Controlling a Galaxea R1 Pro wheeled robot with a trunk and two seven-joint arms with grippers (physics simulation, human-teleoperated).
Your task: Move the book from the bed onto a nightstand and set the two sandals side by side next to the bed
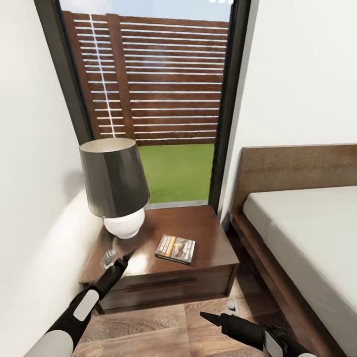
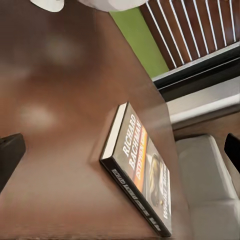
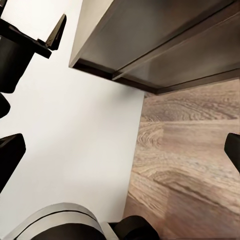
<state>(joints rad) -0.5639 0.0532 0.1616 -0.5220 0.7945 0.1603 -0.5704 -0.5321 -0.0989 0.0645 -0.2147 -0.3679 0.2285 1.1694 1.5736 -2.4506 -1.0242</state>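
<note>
The book (image 1: 175,248) lies flat, cover up, on the dark brown nightstand (image 1: 208,233) between the wall and the bed (image 1: 307,233). My left gripper (image 1: 119,257) hovers over the nightstand's front left corner, open and holding nothing, a short way left of the book. In the left wrist view the book (image 2: 145,175) rests on the nightstand top (image 2: 60,150) between the spread fingers. My right gripper (image 1: 221,311) stands open and holding nothing low over the wood floor in front of the nightstand (image 3: 165,40). The sandals are out of view.
A lamp (image 1: 114,183) with a dark shade and white base stands at the nightstand's back left. A white wall (image 1: 29,198) runs close on the left, and a tall dark-framed window (image 1: 163,99) is behind. Wood-plank floor (image 1: 163,332) lies in front.
</note>
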